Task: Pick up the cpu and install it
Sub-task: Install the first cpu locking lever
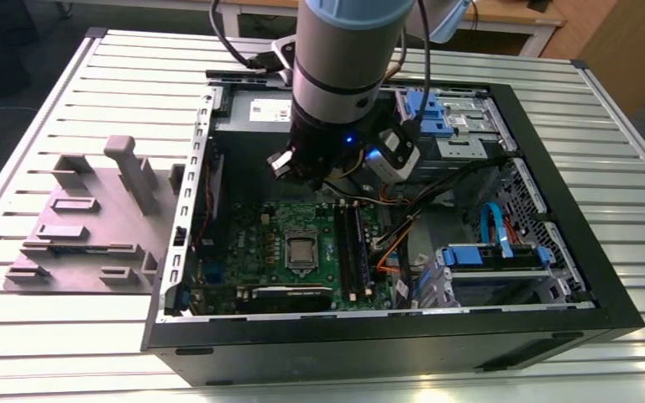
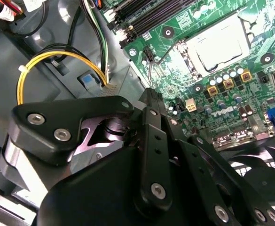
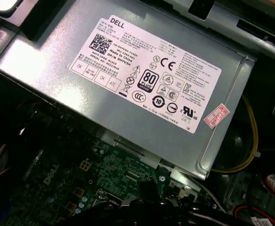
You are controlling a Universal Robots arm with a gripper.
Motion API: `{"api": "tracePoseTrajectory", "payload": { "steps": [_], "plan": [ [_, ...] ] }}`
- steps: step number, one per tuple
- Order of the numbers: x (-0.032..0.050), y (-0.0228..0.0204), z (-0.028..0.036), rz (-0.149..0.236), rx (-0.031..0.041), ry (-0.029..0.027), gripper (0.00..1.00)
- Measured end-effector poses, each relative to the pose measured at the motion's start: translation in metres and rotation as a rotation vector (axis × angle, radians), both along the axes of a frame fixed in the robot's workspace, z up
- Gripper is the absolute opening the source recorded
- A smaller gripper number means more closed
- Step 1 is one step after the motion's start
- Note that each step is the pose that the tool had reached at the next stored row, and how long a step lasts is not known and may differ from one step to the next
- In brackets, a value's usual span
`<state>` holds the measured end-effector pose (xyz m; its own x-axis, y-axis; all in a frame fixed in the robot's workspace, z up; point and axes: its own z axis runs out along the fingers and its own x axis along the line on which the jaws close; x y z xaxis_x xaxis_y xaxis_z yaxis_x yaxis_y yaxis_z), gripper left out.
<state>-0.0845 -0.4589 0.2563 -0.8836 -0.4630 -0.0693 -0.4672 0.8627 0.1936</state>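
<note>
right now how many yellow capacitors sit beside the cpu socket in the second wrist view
3, in a row on the green motherboard just off one edge of the cpu: first, second, third. The gripper linkage may hide more.

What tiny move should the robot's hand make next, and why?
Probably sideways until it is over the cpu. The cpu lies flat in the middle of the green board, and the hand hangs above the board, nearer the grey box.

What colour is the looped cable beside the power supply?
Yellow. The looped cable shows best in the second wrist view, lying beside the motherboard.
</note>
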Motion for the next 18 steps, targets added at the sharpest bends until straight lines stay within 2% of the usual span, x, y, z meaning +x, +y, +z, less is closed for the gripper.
{"api": "tracePoseTrajectory", "payload": {
  "steps": [3, 5, 6, 8, 9, 13, 18],
  "plan": [
    [0.0000, -0.0001, -0.0017, 0.000, 0.0032, -0.0023, 0.10],
    [-0.0001, 0.0000, -0.0024, 0.000, 0.0103, -0.0052, 0.10],
    [-0.0002, 0.0000, -0.0025, 0.000, 0.0162, -0.0063, 0.10],
    [-0.0003, 0.0000, -0.0025, 0.000, 0.0354, -0.0093, 0.10],
    [-0.0003, 0.0000, -0.0025, 0.000, 0.0383, -0.0105, 0.10],
    [-0.0010, 0.0000, -0.0052, -0.001, 0.0386, -0.0142, 0.10],
    [-0.0034, 0.0000, -0.0088, -0.004, 0.0386, -0.0162, 0.10]
  ]
}}
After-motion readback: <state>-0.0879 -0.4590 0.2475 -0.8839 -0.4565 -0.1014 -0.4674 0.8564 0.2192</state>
